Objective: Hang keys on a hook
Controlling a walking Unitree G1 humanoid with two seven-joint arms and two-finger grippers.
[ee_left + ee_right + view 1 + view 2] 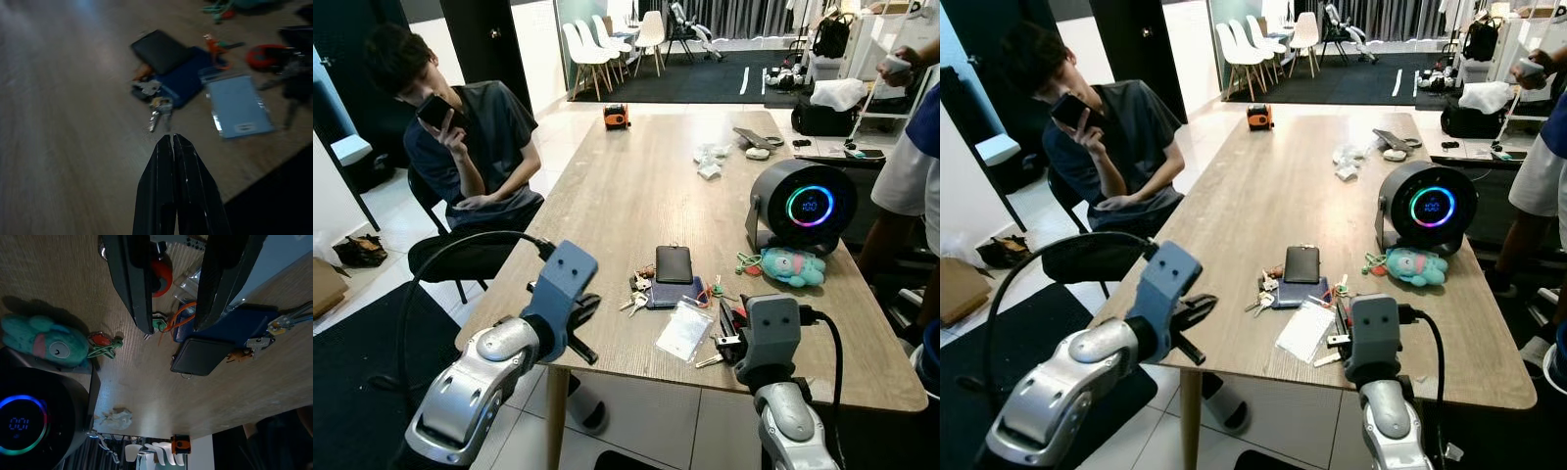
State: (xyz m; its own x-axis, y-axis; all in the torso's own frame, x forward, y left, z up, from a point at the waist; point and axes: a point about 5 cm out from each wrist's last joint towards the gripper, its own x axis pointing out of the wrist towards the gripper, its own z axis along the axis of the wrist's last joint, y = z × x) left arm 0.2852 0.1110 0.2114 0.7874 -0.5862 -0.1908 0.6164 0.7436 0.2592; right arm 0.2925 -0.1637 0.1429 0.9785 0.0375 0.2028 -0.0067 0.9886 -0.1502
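Note:
A bunch of silver keys [634,299] lies on the wooden table [636,176], against a blue pouch [668,293] with a black card holder on it. My left gripper [172,140] is shut and empty. It hovers near the table's front edge, a short way before the keys [159,105]. My right gripper [171,325] is open over the table's front right. A red key fob [160,276] and an orange cord lie on the table between its fingers, untouched. A single silver key [710,360] lies beside it.
A clear zip bag [685,330] lies between the grippers. A teal plush [793,265] and a round black speaker [803,206] stand at the right. A person [460,137] sits at the table's left, another stands at the right edge [913,166]. An orange tape measure [617,116] sits far back.

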